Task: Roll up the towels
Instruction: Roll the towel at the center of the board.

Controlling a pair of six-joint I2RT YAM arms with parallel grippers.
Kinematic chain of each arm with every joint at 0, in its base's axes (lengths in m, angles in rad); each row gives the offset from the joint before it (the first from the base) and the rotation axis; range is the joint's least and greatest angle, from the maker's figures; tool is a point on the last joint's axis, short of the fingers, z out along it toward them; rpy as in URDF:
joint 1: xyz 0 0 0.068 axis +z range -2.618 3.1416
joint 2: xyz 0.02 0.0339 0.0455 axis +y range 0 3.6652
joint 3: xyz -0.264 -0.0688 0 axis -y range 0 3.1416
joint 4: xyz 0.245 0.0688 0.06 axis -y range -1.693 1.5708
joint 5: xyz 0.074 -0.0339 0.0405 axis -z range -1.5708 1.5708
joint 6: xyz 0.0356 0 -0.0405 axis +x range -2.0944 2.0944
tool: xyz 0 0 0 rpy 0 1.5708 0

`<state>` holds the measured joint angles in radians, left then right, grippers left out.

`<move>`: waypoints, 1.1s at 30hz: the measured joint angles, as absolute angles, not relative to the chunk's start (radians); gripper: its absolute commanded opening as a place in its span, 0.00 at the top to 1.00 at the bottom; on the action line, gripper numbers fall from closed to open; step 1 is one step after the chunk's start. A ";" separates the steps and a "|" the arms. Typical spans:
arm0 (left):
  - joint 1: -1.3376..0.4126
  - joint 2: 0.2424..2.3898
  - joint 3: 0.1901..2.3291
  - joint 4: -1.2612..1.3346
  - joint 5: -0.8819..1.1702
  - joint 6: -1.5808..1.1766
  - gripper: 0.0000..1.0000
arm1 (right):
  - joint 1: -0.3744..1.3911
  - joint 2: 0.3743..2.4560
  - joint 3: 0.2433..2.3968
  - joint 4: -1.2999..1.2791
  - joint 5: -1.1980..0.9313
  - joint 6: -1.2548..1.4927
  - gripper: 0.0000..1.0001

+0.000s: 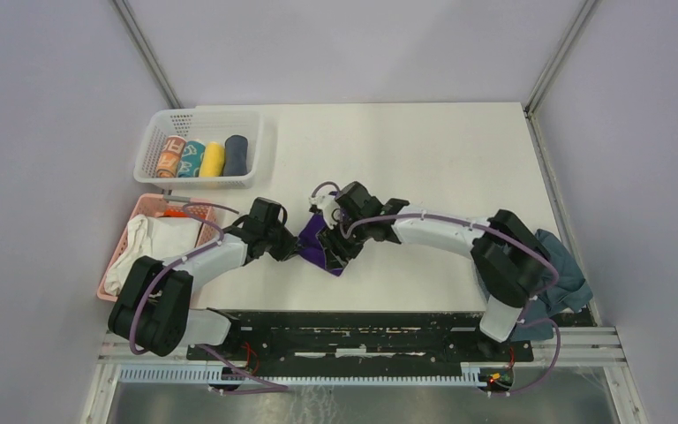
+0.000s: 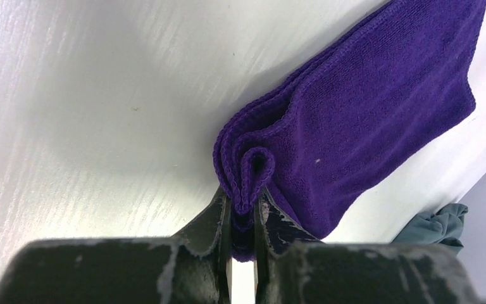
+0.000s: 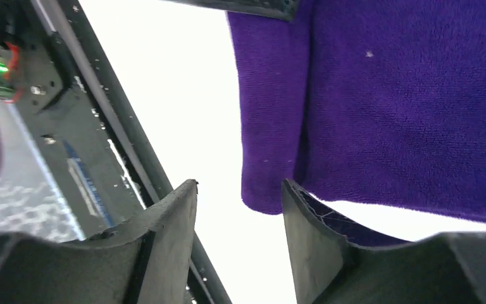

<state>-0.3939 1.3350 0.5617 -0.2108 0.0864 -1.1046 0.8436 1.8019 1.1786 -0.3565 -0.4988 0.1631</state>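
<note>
Your purple towel (image 1: 316,240) lies folded in the middle of the worktop (image 1: 424,150). Only the left wrist view shows its looped hem pinched in your left tool (image 2: 243,204). The right wrist view shows your right tool (image 3: 239,190) spread beside its edge.

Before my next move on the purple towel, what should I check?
1. Left gripper shut on the curled edge of the purple towel: ok.
2. Right gripper holding the towel: not ok; it is open, and the corner near its jaws is ungripped.
3. All folded layers caught by the left gripper: cannot tell.
4. Towel lying flat on the table beyond the curl: ok.
5. Grey towel clear of the work: ok, crumpled at the right edge.
</note>
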 measured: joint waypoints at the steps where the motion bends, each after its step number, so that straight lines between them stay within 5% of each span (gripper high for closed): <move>1: -0.394 1.335 0.562 -0.213 0.084 -1.105 0.90 | 0.874 1.774 1.169 -0.355 -0.445 0.148 0.40; 11: -0.394 1.335 0.564 -0.229 0.080 -1.105 0.90 | 1.156 1.681 1.082 -0.266 0.095 0.022 0.39; 22: -0.394 1.333 0.564 -0.229 0.080 -1.105 0.90 | 1.219 1.823 1.102 -0.250 0.298 -0.027 0.43; 33: -0.393 1.328 0.564 -0.232 0.075 -1.105 0.80 | 1.219 1.888 1.179 -0.306 0.288 -0.047 0.89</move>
<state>-0.3931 1.3277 0.5636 -0.2317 0.0750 -1.1046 1.2186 1.8885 1.1790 -0.3058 0.2878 -0.0475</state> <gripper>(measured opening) 0.166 0.212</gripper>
